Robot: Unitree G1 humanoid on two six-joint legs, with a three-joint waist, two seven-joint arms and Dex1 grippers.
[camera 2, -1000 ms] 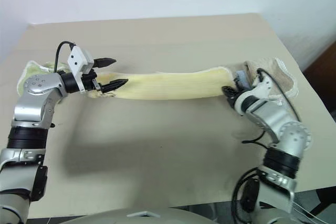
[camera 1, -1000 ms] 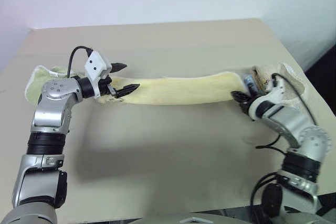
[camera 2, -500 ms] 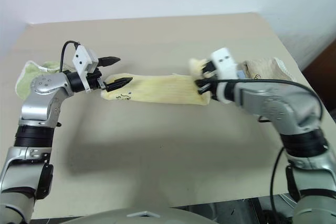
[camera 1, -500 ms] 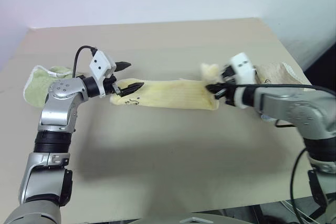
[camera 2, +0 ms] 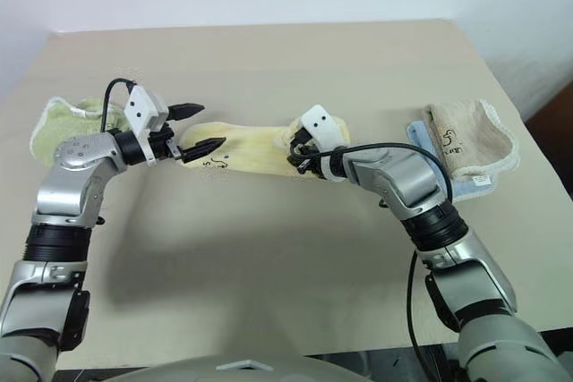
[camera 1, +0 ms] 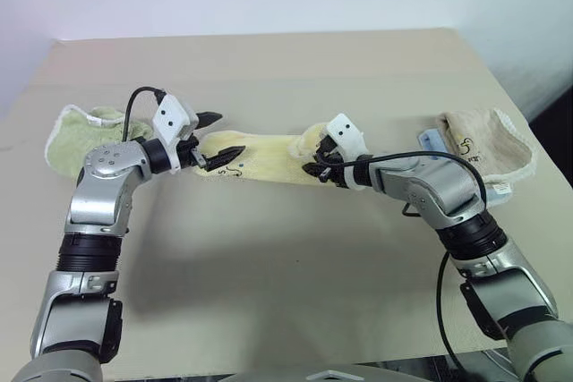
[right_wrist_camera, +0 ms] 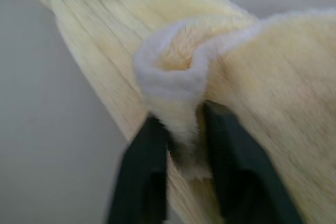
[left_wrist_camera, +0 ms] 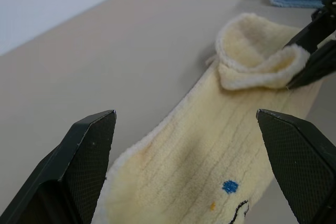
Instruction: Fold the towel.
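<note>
The pale yellow towel [camera 1: 269, 157] lies across the middle of the table as a short strip. Its right end is doubled back on itself. A small dark embroidered mark shows near its left end. My left gripper [camera 1: 224, 134] hovers at that left end, open, with one finger above the cloth and one at its edge. In the left wrist view its fingers [left_wrist_camera: 89, 145] straddle the towel [left_wrist_camera: 210, 156] without gripping. My right gripper [camera 1: 313, 167] sits at the folded-over end. In the right wrist view both fingers [right_wrist_camera: 144, 171] press on either side of the rolled whitish edging [right_wrist_camera: 173, 85].
A green folded towel [camera 1: 76, 127] lies at the table's left side behind my left arm. A tan-beige folded towel [camera 1: 483, 140] rests on a pale blue cloth [camera 1: 430, 140] at the right. The table's right edge [camera 1: 537, 194] runs close beyond them.
My right gripper swung left with the towel's right end and laid it over the middle, shortening the strip. Its wrist rolled over. The left gripper stayed open in place.
</note>
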